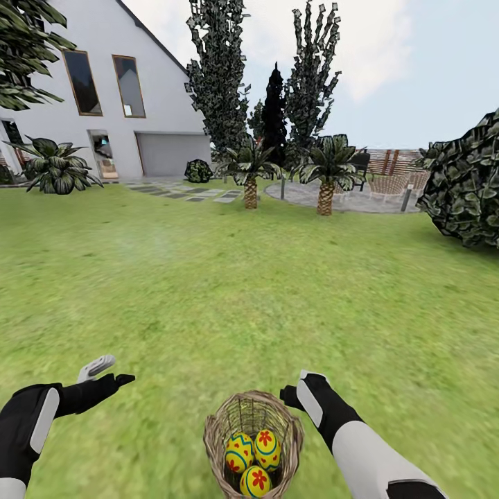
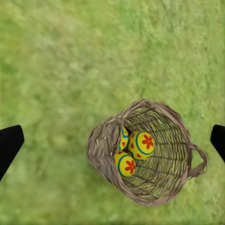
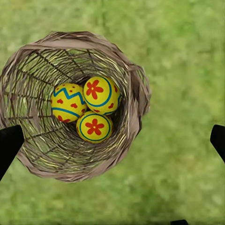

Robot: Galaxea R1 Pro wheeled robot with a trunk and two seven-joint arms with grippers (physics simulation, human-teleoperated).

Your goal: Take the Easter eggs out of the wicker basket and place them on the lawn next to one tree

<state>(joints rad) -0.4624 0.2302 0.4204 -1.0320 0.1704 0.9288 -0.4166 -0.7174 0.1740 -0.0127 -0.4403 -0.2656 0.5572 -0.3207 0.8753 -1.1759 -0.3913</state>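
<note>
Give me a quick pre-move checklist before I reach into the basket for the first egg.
1. All three Easter eggs in the wicker basket: ok.
2. Basket upright on the lawn: ok.
3. Right gripper open, fingertips wide apart: ok.
4. Right gripper centred over the eggs: not ok, they sit off to one side in its wrist view.
5. Left gripper open and apart from the basket: ok.
6. Target tree chosen: cannot tell.

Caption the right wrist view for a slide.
Three Easter eggs sit in the wicker basket on the lawn, framed by open fingers.
</note>
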